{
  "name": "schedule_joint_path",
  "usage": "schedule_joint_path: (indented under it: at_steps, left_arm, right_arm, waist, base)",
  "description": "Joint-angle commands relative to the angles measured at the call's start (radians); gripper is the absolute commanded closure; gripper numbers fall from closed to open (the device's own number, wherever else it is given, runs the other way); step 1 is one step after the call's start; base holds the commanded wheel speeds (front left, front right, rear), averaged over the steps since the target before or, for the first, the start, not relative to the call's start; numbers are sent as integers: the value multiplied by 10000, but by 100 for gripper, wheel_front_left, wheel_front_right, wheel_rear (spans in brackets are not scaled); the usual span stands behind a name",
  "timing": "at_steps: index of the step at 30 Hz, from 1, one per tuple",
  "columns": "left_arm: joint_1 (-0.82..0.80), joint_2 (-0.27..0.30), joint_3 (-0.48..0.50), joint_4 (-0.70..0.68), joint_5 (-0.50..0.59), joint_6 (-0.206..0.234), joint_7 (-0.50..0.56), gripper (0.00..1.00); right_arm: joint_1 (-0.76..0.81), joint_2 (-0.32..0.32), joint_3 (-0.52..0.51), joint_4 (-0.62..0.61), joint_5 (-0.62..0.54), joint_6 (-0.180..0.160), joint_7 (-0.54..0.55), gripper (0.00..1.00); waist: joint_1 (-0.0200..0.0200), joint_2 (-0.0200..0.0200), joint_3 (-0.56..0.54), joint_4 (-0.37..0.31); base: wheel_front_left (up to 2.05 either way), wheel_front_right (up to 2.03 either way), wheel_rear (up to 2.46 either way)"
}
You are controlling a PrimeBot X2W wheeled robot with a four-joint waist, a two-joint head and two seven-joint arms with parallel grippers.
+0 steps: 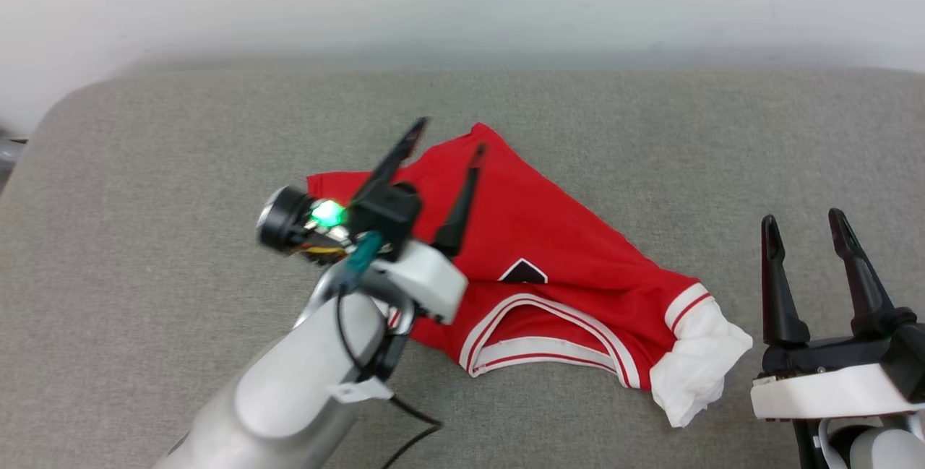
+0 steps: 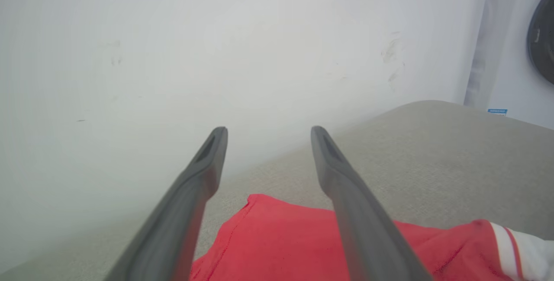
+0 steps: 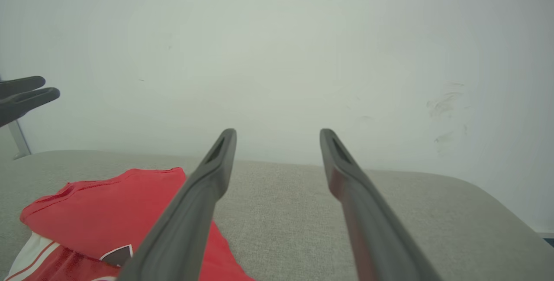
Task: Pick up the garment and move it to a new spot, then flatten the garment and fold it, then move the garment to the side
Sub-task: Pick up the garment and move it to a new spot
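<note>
Garment (image 1: pixel 549 238), a red jersey with white-striped trim and one crumpled white sleeve, lay bunched mid-frame on grey upholstery (image 1: pixel 217 165), its upper-left part beneath the left gripper (image 1: pixel 449 135), fingers spread and empty, while the right gripper (image 1: pixel 803 218) stood likewise splayed at lower right.

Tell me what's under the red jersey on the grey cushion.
The garment lies on the grey cushion, which shows around it. Its top red layer is folded over its own front: striped trim and a corner of black print peek out. Anything else beneath is covered.
</note>
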Motion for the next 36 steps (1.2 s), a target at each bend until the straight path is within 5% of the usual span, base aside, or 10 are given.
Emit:
schedule_joint_path:
  at_steps: [1,8,13,36]
  left_arm:
    - [335,93,229,-174,155,133,-46,0]
    - [2471,723,2183,-1253,850,903,-37,0]
    - [4010,752,3451,-1921,1202,963,-38,0]
    - [7136,-792,6187,-2201,3153,-714,-39,0]
  right_arm:
    - [121,23,-4,14,-60,-7,-24,0]
    - [423,23,82,163,-52,-7,-24,0]
    - [654,23,63,237,-48,-7,-24,0]
    - [1591,24,-58,883,130,-7,-24,0]
  waist:
    - [1,-1,-152,127]
    - [1,-1,-558,257]
    - [1,-1,-832,322]
    - [1,-1,-1319,534]
  base:
    - [0,0,0]
    - [0,0,0]
    - [0,0,0]
    - [0,0,0]
